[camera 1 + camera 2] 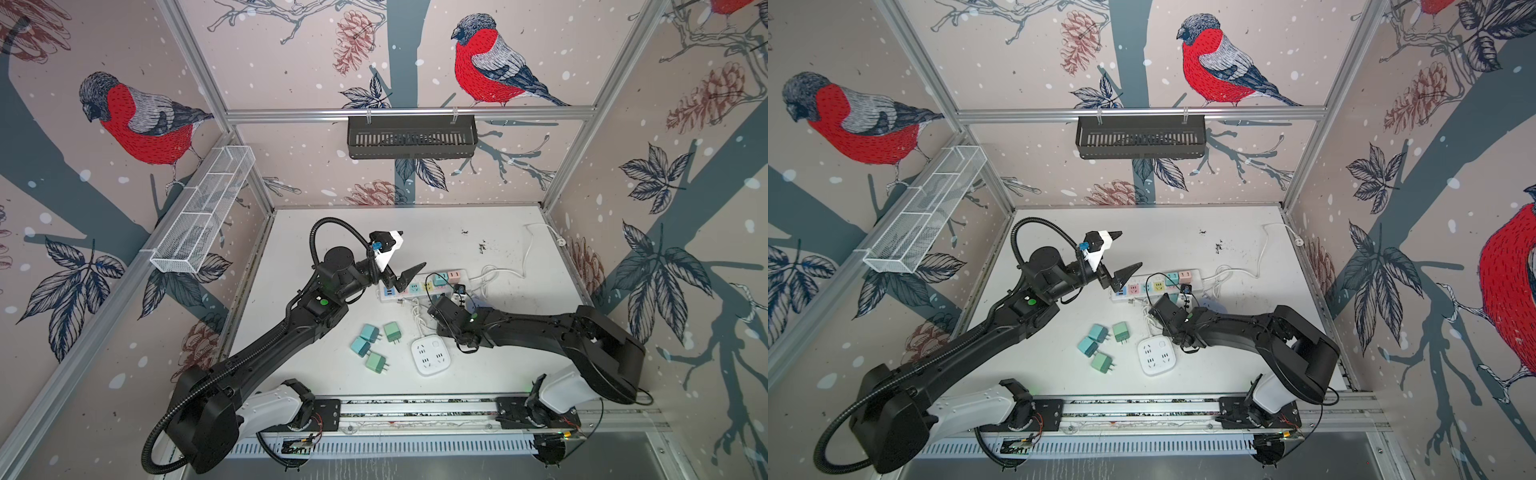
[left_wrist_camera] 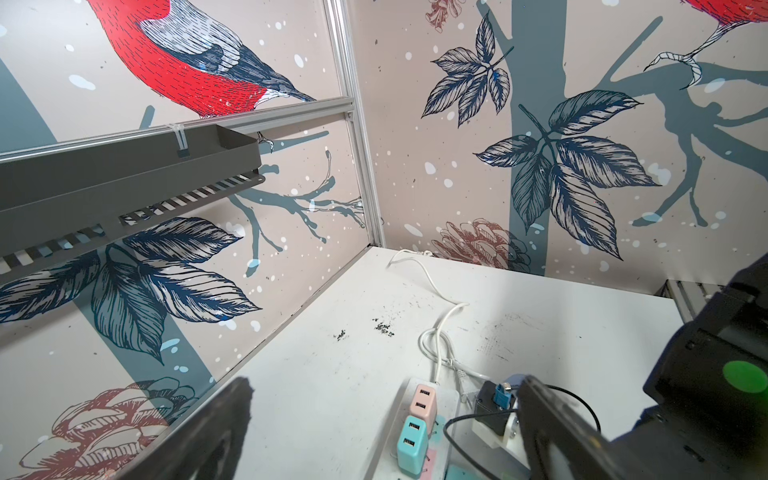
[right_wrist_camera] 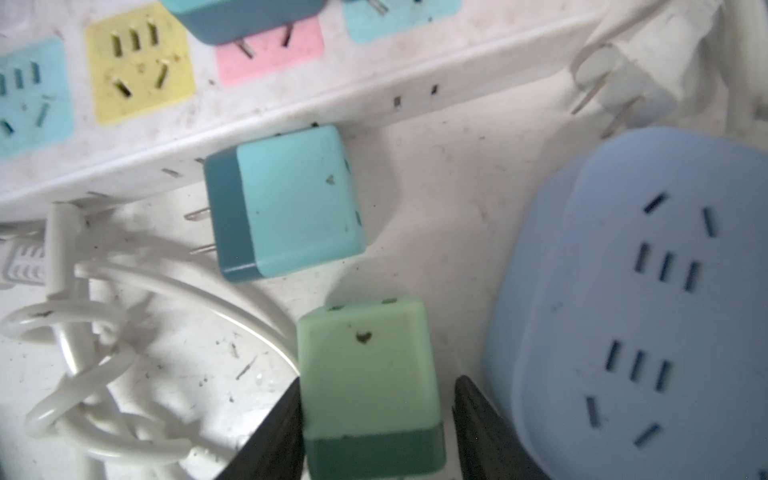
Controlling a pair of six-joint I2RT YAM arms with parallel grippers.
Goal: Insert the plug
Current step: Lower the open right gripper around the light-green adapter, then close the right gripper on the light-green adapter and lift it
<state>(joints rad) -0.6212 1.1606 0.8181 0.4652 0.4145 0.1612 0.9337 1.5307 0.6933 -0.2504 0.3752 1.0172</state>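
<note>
Pick-up step: right gripper (image 3: 376, 380) brackets the green plug (image 3: 365, 361), unclamped, left gripper (image 1: 412, 248) wide apart; next move likely calls for a square clamp.

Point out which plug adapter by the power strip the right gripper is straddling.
The pale green adapter with the dark green base: the right gripper has a finger on each side of it. The loose teal adapter lies apart, against the power strip.
</note>
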